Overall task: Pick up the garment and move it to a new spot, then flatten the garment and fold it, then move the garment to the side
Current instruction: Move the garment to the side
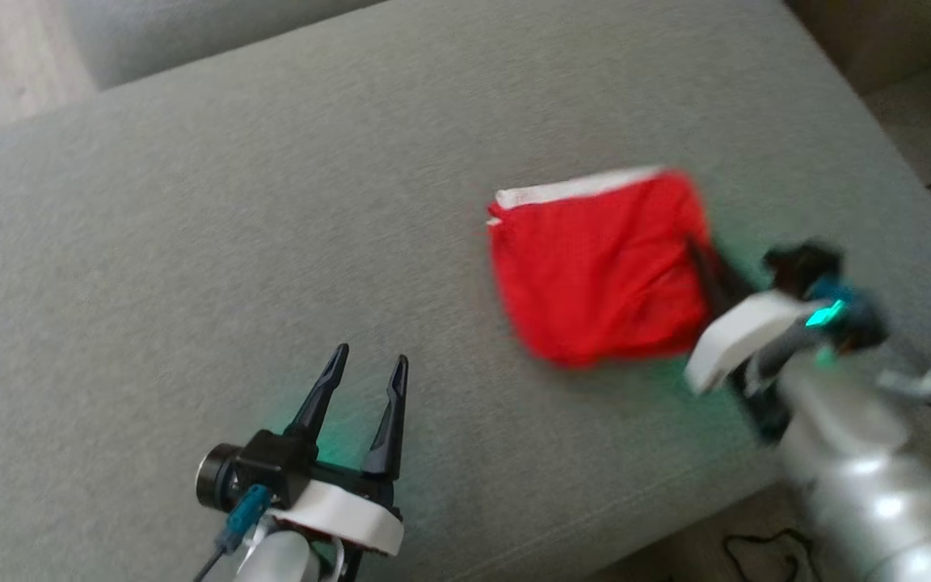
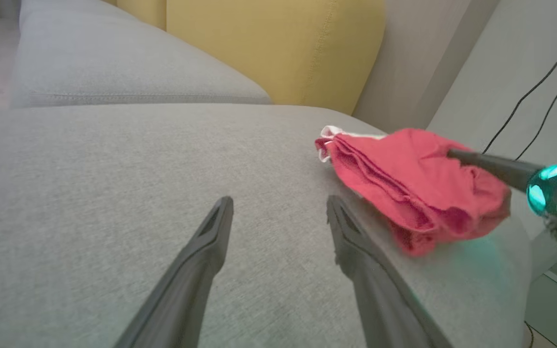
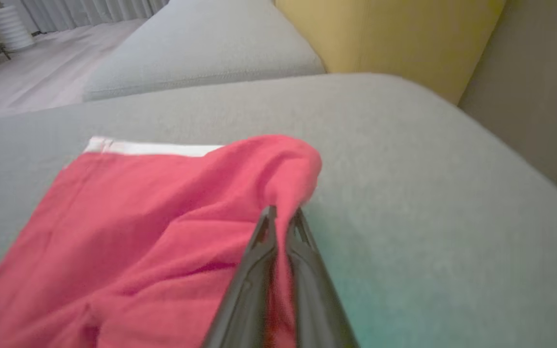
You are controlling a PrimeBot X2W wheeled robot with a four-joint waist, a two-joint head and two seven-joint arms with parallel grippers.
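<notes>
The folded red cloth garment (image 1: 595,275) lies near the right edge of the grey fabric sofa cushion (image 1: 191,202), its right border pinched in the right gripper (image 3: 283,212). The left gripper (image 1: 370,360), spread wide and empty, sits well leftward.

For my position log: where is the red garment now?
In the head view the red garment is on the right part of the grey cushion, with the right end effector shut on its right edge.
</notes>
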